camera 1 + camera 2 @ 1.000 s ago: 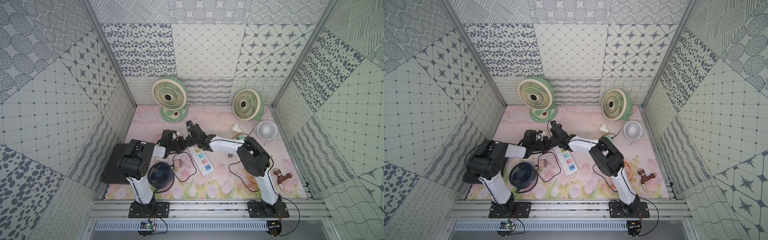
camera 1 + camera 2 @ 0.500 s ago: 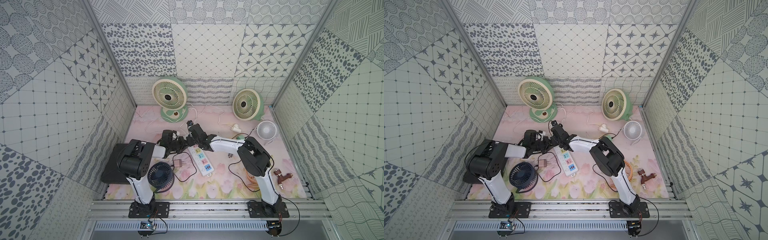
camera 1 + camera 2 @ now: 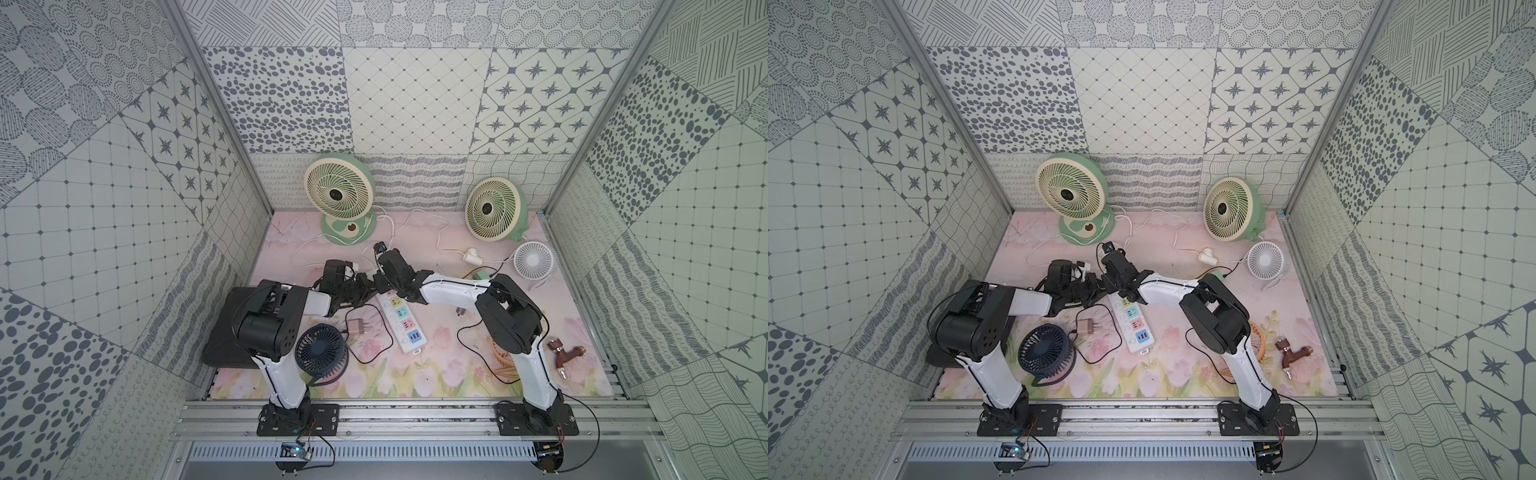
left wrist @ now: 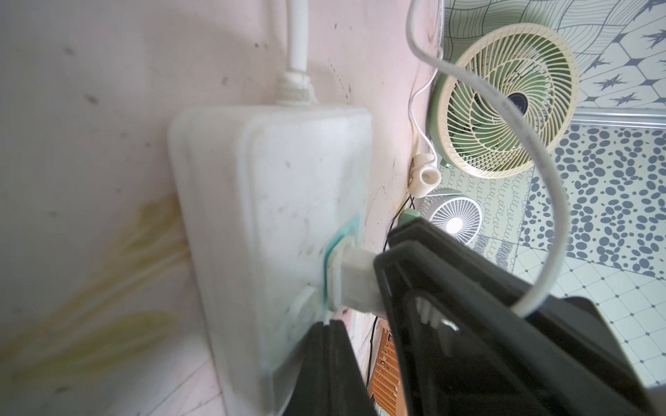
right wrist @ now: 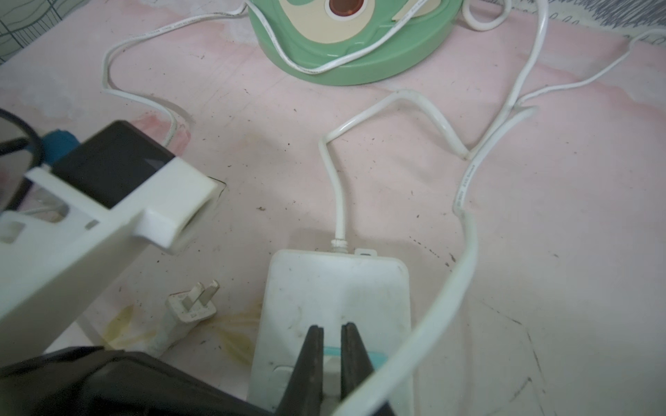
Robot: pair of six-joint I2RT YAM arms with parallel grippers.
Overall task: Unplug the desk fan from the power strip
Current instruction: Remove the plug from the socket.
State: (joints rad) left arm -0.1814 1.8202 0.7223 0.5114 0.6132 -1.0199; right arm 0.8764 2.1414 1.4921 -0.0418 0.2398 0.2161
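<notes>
Plug (image 4: pixel 355 282) sits in power strip (image 4: pixel 274 201); right claw (image 5: pixel 332 345) clamps it.

The left arm (image 3: pixel 284 374) and right arm (image 3: pixel 536 374) pair white links with black joints. Black cables (image 3: pixel 597 428) trail from black base plates (image 3: pixel 297 419).

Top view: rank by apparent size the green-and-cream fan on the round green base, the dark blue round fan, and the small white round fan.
1. Green-and-cream fan on the round green base, clearly largest.
2. Dark blue round fan.
3. Small white round fan, smallest.
</notes>
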